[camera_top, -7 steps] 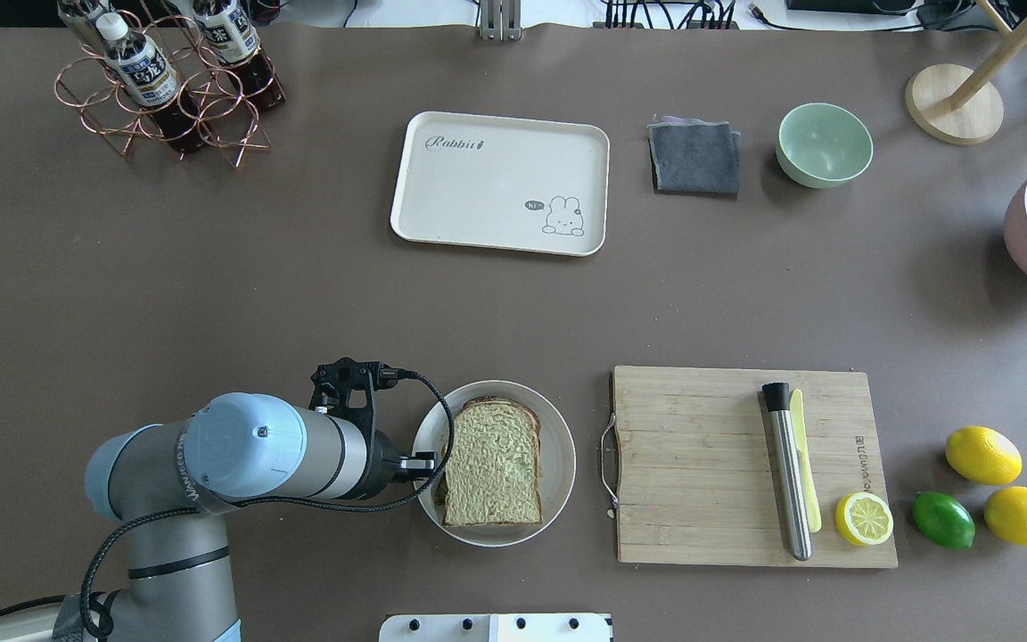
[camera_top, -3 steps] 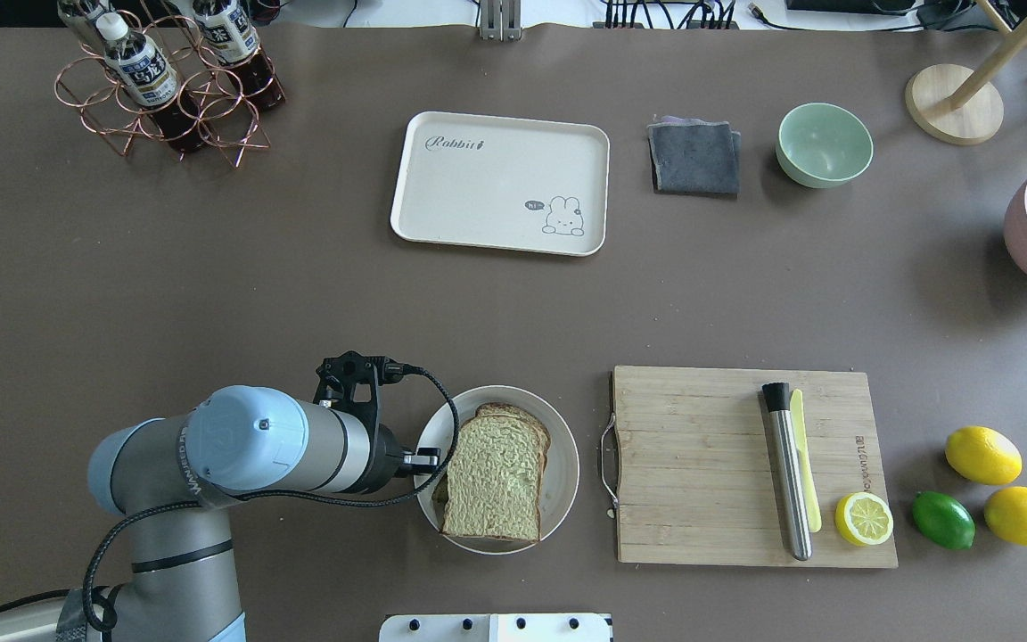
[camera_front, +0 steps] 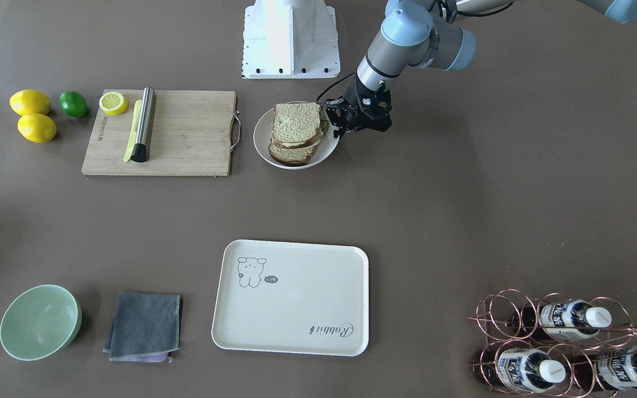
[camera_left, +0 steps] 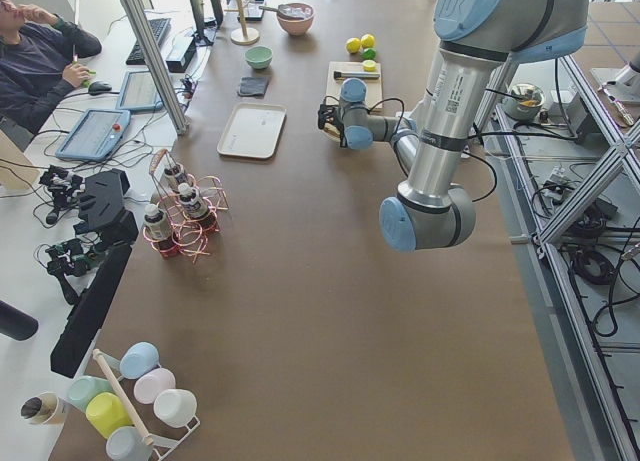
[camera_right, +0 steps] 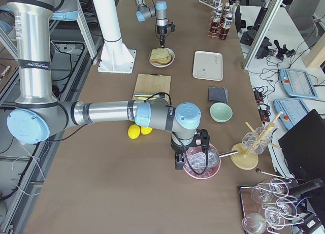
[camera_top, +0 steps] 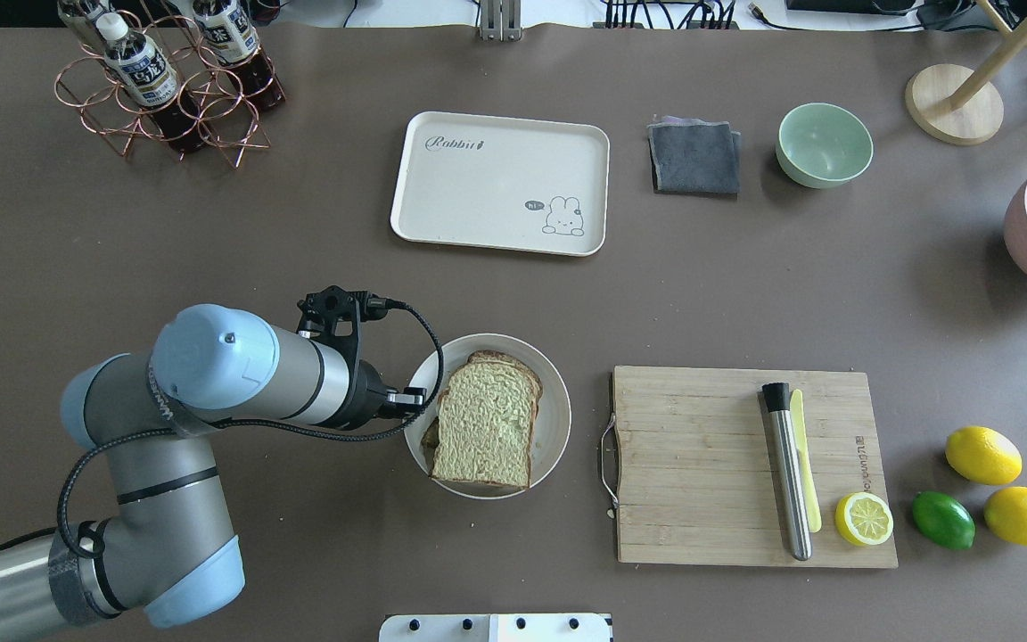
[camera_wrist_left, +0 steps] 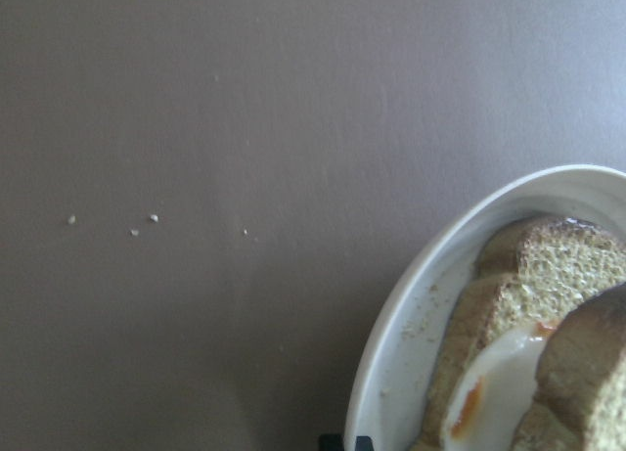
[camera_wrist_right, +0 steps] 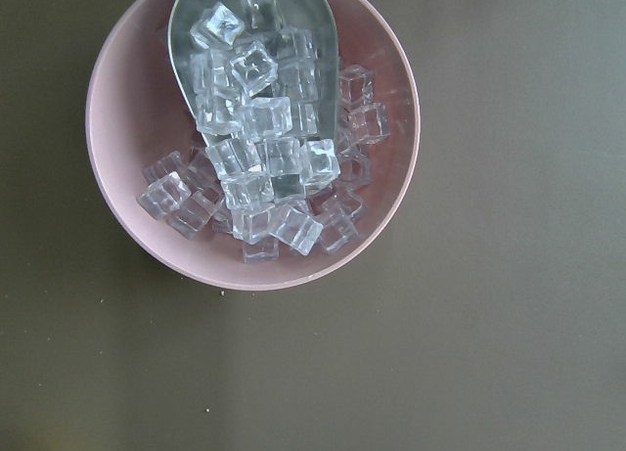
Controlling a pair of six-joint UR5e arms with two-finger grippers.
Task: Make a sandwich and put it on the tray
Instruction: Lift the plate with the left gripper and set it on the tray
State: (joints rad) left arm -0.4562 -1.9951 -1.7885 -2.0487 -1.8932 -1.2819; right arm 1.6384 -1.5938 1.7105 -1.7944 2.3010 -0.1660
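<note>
The sandwich [camera_top: 485,428] is two brown-crusted bread slices stacked in a round white dish [camera_top: 558,419], with the fried egg [camera_wrist_left: 494,392] showing between them in the left wrist view. My left gripper [camera_top: 417,412] is shut on the dish's left rim, seen from across the table too [camera_front: 334,127]. The cream tray [camera_top: 487,169] with the grey drawing and "Rabbit" script lies bare further out. My right gripper [camera_right: 190,160] hangs over a pink bowl of ice [camera_wrist_right: 127,177]; it is open.
A wooden cutting board [camera_top: 710,464] right of the dish bears a metal rod [camera_top: 787,473], a yellow knife and a lemon half. Lemons and a lime [camera_top: 943,520] lie beyond it. A grey cloth [camera_top: 694,158], a green bowl [camera_top: 824,144] and a copper bottle rack [camera_top: 166,80] stand at the far side.
My left arm has moved away from the robot base, and the white dish with the sandwich has moved with it toward the tray. The top slice has shifted slightly.
</note>
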